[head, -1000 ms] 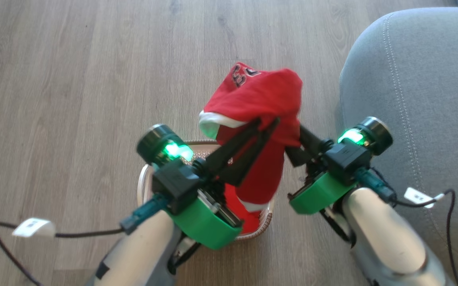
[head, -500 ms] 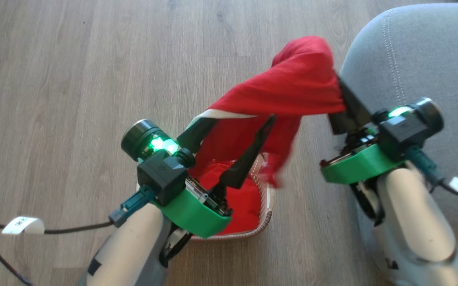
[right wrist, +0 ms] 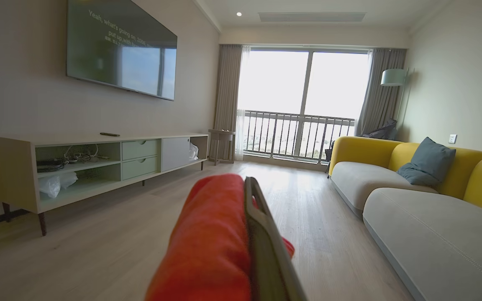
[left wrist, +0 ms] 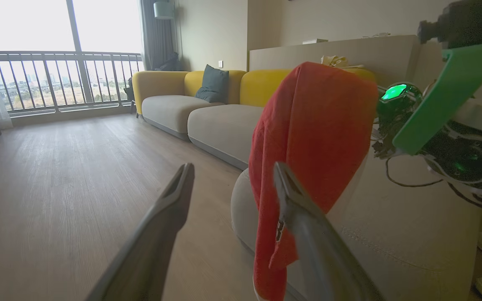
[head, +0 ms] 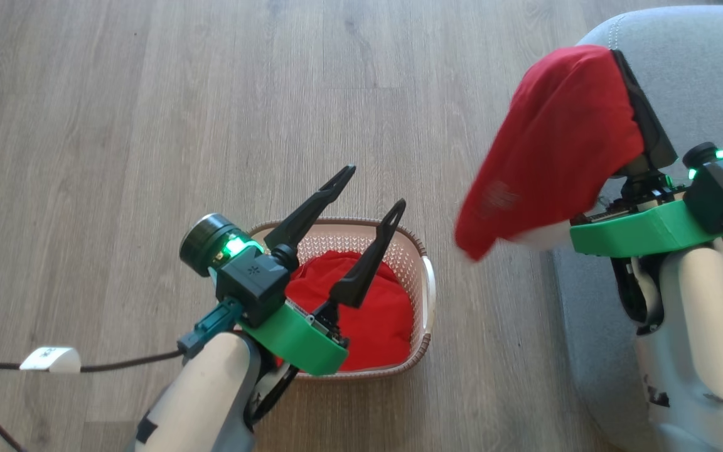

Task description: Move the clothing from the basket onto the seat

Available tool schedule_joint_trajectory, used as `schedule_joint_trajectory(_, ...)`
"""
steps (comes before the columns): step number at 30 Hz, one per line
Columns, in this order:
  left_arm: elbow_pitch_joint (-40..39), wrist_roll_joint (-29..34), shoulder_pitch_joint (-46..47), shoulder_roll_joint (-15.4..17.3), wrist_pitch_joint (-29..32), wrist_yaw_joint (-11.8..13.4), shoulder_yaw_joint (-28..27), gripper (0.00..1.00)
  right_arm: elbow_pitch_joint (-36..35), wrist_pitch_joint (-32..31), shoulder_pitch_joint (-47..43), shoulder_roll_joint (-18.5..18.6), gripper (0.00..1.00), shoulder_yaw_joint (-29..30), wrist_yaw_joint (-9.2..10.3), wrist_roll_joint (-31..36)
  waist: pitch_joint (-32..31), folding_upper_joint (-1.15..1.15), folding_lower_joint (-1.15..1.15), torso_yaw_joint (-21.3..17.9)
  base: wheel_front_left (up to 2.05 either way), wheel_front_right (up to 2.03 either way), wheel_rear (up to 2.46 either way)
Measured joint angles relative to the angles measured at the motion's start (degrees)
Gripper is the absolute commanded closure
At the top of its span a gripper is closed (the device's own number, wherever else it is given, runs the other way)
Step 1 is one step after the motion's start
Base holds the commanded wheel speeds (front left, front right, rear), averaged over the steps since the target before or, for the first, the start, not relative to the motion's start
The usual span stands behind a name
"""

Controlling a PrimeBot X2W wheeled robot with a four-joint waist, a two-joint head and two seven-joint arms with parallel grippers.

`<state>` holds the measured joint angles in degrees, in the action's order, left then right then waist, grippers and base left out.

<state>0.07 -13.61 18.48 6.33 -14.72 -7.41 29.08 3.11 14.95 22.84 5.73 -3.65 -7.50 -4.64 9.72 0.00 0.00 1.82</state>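
Right now the bright red soft fabric garment (head: 556,138) hangs in the air from the right gripper (head: 609,59). The gripper's fingers are clamped on the garment's top fold: one long dark finger (head: 644,113) lies bare along the right side of the cloth, and the other is buried under the fabric.

In the head view the garment's long axis runs on a slant. Its gathered high end sits over the rounded edge of the large grey fabric-upholstered seat (head: 700,75). From there it falls down and to the left, and its loose lower end points at the pale wooden plank floor (head: 148,125) between seat and basket. A strip of white trim (head: 540,237) shows at its lower edge, just beside the right arm's green mount (head: 637,229). In the left wrist view this garment hangs nearly straight down in front of the seat's side, with a small dark mark (left wrist: 280,230) low on it.

The small rectangular cream plastic basket (head: 427,295) with perforated sides stands on the floor, apart from the seat. Inside it a second red garment (head: 368,314) lies bunched and covers most of the bottom.

The left gripper (head: 374,187) hovers above the basket with its fingers spread wide apart and nothing between them. Their tips point up and to the right in the head view, past the far rim.
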Motion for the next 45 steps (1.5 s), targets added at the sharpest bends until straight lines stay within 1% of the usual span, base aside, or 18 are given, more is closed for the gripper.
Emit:
schedule_joint_trajectory(11, 3.38, 1.67, -2.82, 1.08, 0.0, 0.0, 0.87, 0.0, -1.36, 0.0, 0.0, 0.51, 1.0, 0.67, 0.0, 0.03, -0.25, 0.0, 0.0, -0.12, 0.0, 0.0, 0.0)
schedule_joint_trajectory(18, 6.24, 1.75, -3.69, 1.22, 0.01, -0.01, 2.78, 0.0, -2.25, 0.0, -0.44, 0.77, 1.0, 3.05, 0.0, 0.12, -0.3, 0.0, 0.0, -0.04, 0.0, 0.0, 0.0)
schedule_joint_trajectory(23, 8.49, 2.18, -6.05, 1.48, 0.01, -0.01, 4.24, 0.0, -2.33, 0.0, -2.72, 0.57, 1.0, 4.88, 0.0, 0.12, -0.44, 0.0, 0.0, -0.44, 0.0, 0.0, 0.0)
schedule_joint_trajectory(32, 8.72, 2.19, -6.99, 0.91, 0.01, -0.01, 3.9, 0.0, 0.0, 0.0, -4.16, -0.09, 1.0, 6.45, 0.0, 0.71, -0.74, 0.0, 0.0, -0.69, 0.0, 0.0, 0.0)
schedule_joint_trajectory(45, 8.69, 2.19, -7.01, 0.59, 0.01, -0.01, 2.46, 0.0, 0.32, 0.0, -4.71, -0.42, 1.0, 6.81, 0.0, 0.71, -0.74, 0.0, 0.0, -1.25, 0.0, 0.0, 0.0)
